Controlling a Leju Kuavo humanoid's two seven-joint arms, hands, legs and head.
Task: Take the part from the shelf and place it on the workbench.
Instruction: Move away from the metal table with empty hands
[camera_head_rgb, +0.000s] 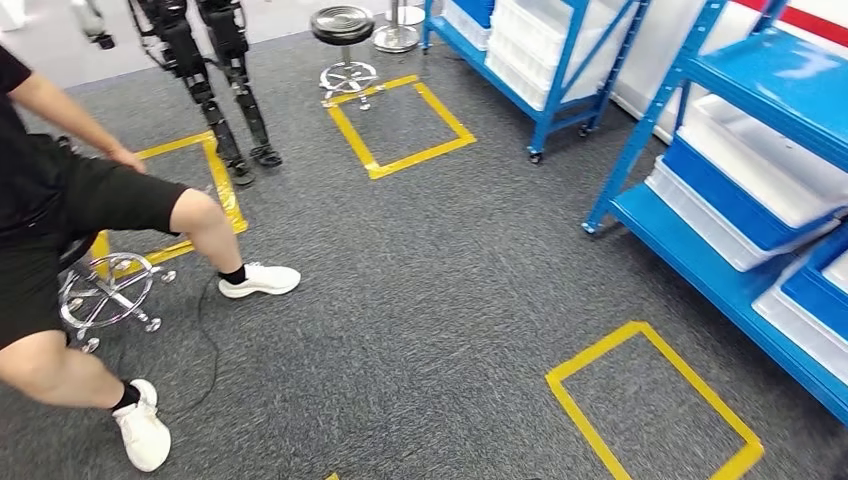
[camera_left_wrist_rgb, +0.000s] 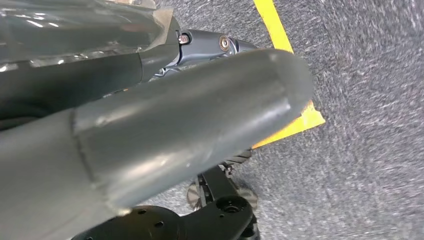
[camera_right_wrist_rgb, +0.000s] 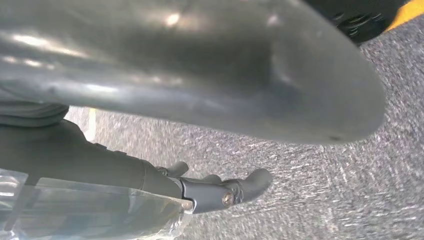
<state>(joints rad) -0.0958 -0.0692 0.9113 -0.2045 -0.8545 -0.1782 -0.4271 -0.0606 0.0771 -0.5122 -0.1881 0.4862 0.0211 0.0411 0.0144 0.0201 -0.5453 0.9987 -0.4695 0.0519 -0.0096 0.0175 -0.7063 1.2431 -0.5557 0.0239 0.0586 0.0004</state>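
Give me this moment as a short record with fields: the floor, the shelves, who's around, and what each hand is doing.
floor: grey carpet with yellow tape squares
shelves: blue racks on the right, holding white and blue bins
person: seated on a chrome stool at left, white shoes, legs stretched out
other robot: dark legs standing at the far left
spare stool: black round seat at the back
left hand: hanging over the carpet, grip unclear
right hand: hanging over the carpet, grip unclear
part: not identifiable

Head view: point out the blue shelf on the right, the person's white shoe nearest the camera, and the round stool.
blue shelf (camera_head_rgb: 700, 262), head view, bottom deck edge.
white shoe (camera_head_rgb: 142, 430), head view, upper.
round stool (camera_head_rgb: 342, 24), head view, seat.
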